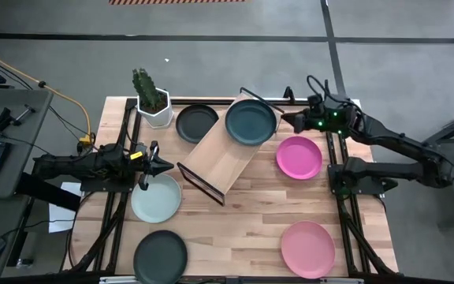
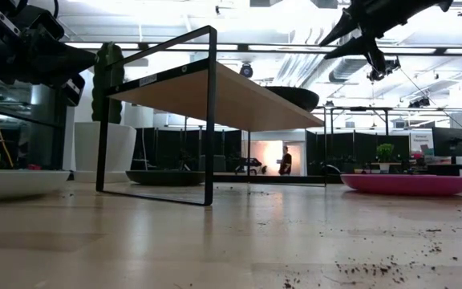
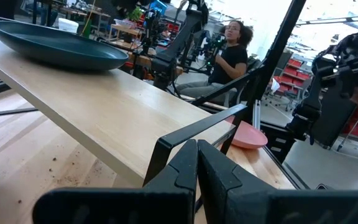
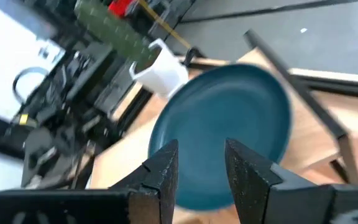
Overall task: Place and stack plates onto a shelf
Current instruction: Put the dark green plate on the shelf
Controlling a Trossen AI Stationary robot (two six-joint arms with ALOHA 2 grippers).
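Observation:
The light-wood shelf (image 1: 221,160) stands slantwise mid-table on black wire legs. A dark teal plate (image 1: 251,122) rests on its far end. On the tabletop lie a dark grey plate (image 1: 196,122), a magenta plate (image 1: 299,156), a light pink plate (image 1: 307,248), a mint-white plate (image 1: 156,197) and another dark grey plate (image 1: 161,256). My left gripper (image 1: 166,166) is shut, held in the air over the mint-white plate's far rim, left of the shelf's near end. My right gripper (image 1: 282,121) is open and empty, raised beside the teal plate's right rim (image 4: 222,124).
A white pot with a cactus (image 1: 154,106) stands at the far left, next to the far dark grey plate. Black frame rails (image 1: 337,170) run along both table sides. Soil crumbs (image 2: 367,269) lie on the near tabletop. A person (image 3: 232,50) sits beyond the table.

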